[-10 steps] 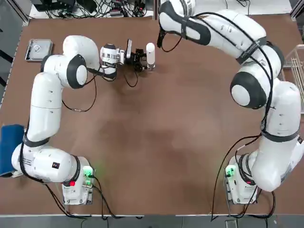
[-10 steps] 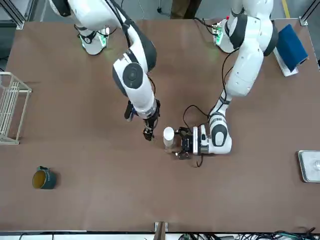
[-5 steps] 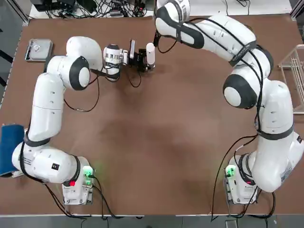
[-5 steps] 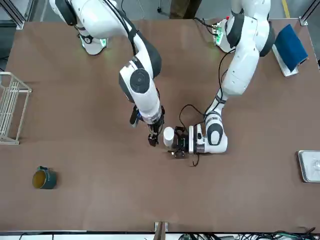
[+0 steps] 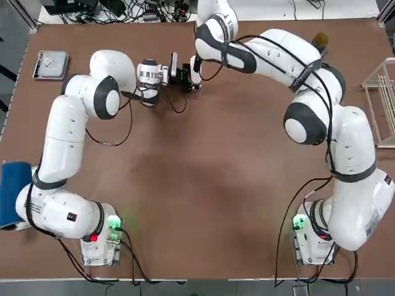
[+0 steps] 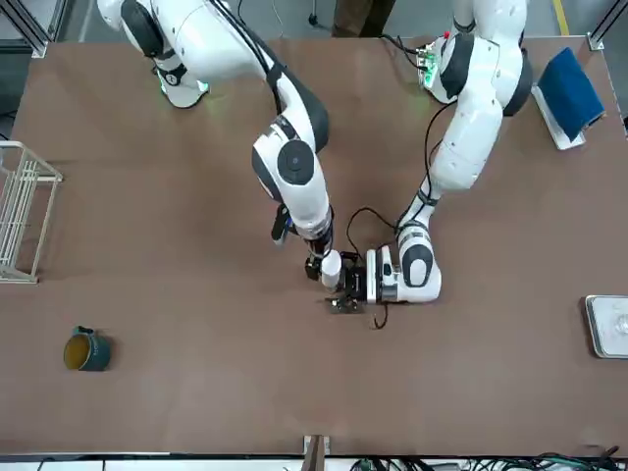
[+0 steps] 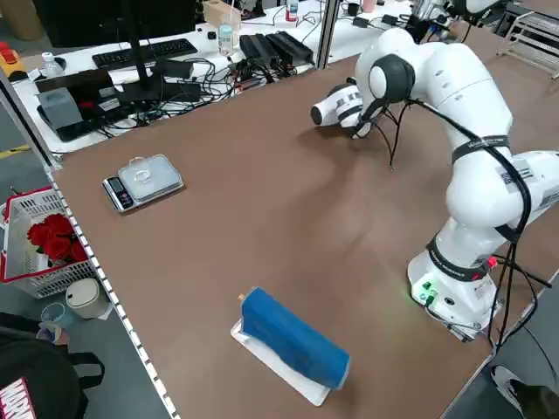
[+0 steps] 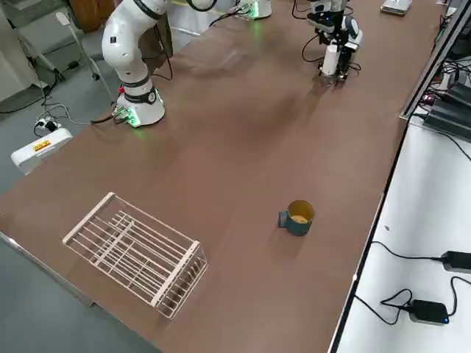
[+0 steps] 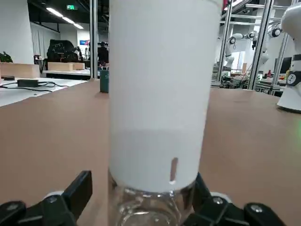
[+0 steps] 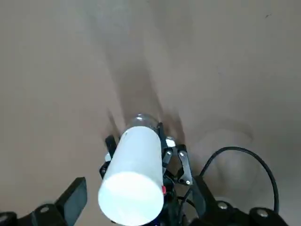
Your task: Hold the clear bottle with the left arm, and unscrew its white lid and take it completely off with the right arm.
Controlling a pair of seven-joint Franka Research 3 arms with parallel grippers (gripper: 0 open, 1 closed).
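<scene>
Two grippers | left gripper (image 9: 150, 207) open around clear bottle (image 9: 149, 209) — right gripper (image 10: 136, 207) spread above white lid (image 10: 134, 179)

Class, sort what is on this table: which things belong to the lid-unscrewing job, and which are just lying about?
In the job: clear bottle; white lid; left gripper, open around the bottle; right gripper, open around the lid.

Lying about: teal mug; wire rack; metal scale; blue roll.

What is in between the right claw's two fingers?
The white lid, still on the clear bottle, sits between the right claw fingers, in the right wrist view.
</scene>
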